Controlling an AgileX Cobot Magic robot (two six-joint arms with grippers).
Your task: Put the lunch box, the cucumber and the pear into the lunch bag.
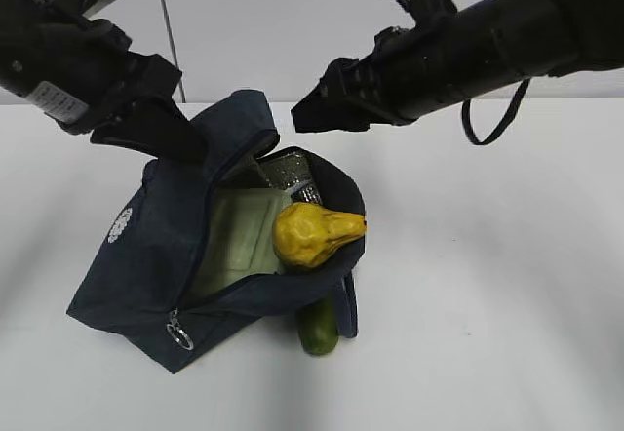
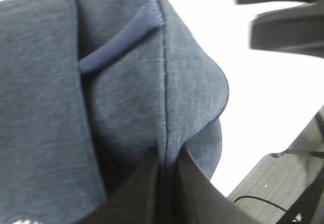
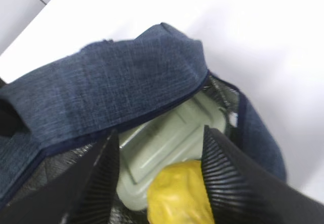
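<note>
- Risk: bumpy yellow pear (image 1: 314, 233) sits on rim of dark navy fabric lunch bag (image 1: 156, 246), centre frame; could roll out if the flap gets tugged.
- Dark green cucumber (image 1: 318, 330) pokes out under the bag's lower edge, looks not properly inside.
- Sage-green-lidded lunch box (image 1: 242, 236) inside bag.
- Right gripper (image 3: 157, 183) wide, empty, above pear.
- Left gripper (image 2: 164, 183) pinching bag flap, upper left.

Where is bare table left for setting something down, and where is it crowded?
Free: the white table right of the lunch bag, and the strip in front of it. Crowded: the bag's mouth, filled by the lunch box, pear and cucumber.
</note>
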